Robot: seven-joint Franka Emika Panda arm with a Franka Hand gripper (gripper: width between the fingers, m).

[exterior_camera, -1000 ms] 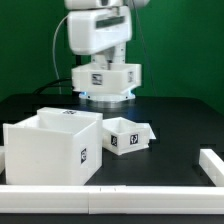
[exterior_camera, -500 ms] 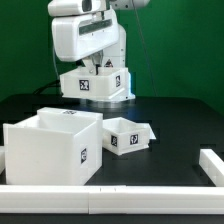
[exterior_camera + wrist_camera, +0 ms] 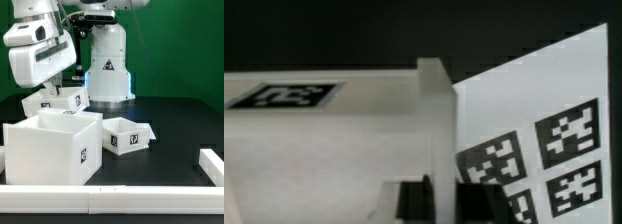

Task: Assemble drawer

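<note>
The large white box shell [image 3: 48,150] stands open-topped at the front of the exterior view's left, with a tag on its side. A small shallow tray [image 3: 126,136] lies just to its right on the black table. My gripper [image 3: 57,90] is shut on a second small tray [image 3: 58,100] and holds it in the air just behind the shell's back rim. In the wrist view my gripper [image 3: 441,202] has its fingers [image 3: 413,200] clamped on a thin white wall of that tray [image 3: 331,150], which carries a tag.
Long white bars edge the table at the front [image 3: 110,200] and at the exterior view's right [image 3: 212,165]. The robot's base [image 3: 108,70] stands at the back. A white face with several tags [image 3: 553,140] fills one side of the wrist view.
The arm has swung from in front of the base to the exterior view's left and lower, carrying the small tray to just behind the box shell.
</note>
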